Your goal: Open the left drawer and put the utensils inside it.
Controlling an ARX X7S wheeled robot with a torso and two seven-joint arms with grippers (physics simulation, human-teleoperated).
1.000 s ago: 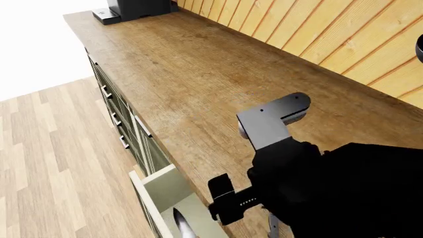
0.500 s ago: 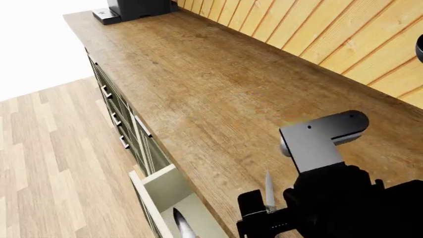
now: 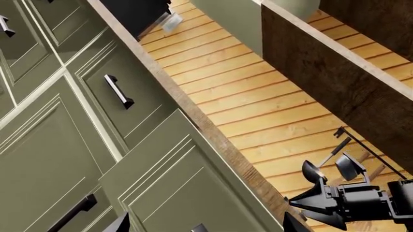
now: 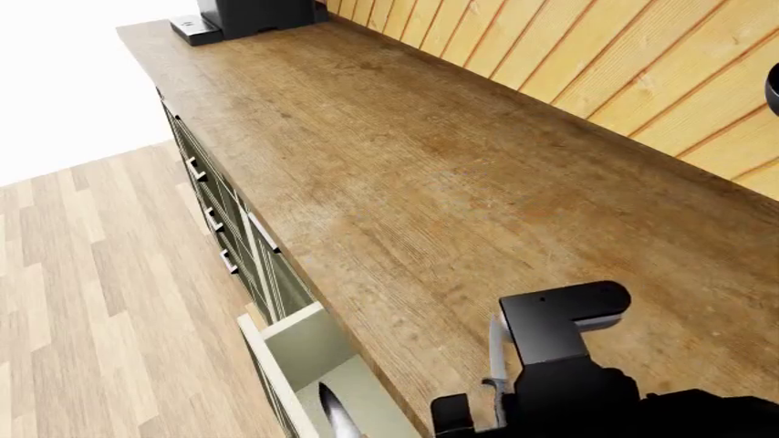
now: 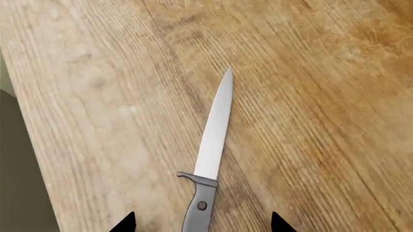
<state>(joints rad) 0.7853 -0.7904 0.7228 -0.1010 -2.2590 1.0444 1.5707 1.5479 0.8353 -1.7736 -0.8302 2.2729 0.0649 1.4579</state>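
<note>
The left drawer stands pulled out from the front of the bench, showing its pale cream box. Inside it, at the lower edge of the head view, the tip of a shiny knife shows; the rest of it is cut off by the picture edge. Farther along the bench front from the drawer, the other green fronts with their short bar handles are shut.

The grey knife lies flat on the bench top, near the edge above the open drawer. It is all metal, with a slim pointed blade and a grey handle with a small guard. In the head view its blade shows just beside the black body of the right arm, close to the drawer.

The right end effector hangs right over the knife handle. Its two dark fingertips are apart, one on each side of the handle, with bench showing between each tip and the knife.

The left end effector is low in front of the green fronts, beneath the bench edge. Only two dark tips show at the picture edge, spread wide and holding nothing.
</note>
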